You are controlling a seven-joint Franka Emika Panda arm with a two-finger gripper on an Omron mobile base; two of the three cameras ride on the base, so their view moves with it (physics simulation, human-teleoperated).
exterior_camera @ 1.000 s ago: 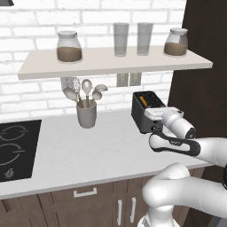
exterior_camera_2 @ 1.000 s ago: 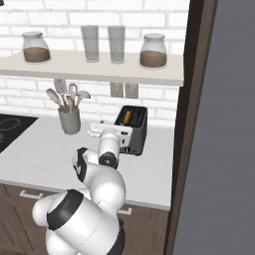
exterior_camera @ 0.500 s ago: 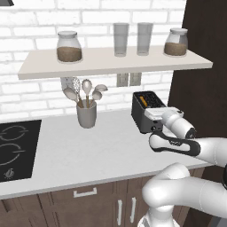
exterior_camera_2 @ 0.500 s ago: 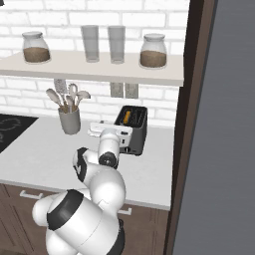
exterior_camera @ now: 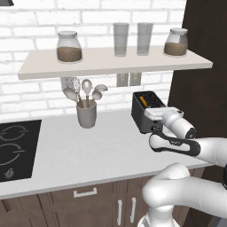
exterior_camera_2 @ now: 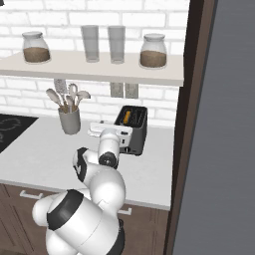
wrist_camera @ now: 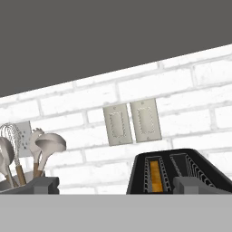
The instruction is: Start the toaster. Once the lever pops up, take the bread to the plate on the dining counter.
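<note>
White brick wall (exterior_camera: 26,88) backs a pale worktop (exterior_camera: 88,150), with a long shelf (exterior_camera: 111,64) of jars and glasses above it. At the worktop's right end, against the dark cabinet side, stands the toaster (exterior_camera: 144,111), and the bread (wrist_camera: 155,174) sits down in its left slot as the hand view shows it. A grey cup of utensils (exterior_camera: 86,113) stands well to the left. The gripper (exterior_camera: 155,119) hovers just at the toaster's front; whether its fingers are apart or together I cannot tell. Judging by this, starting the toaster is the step in hand: next the fingers must find the lever and press it down
</note>
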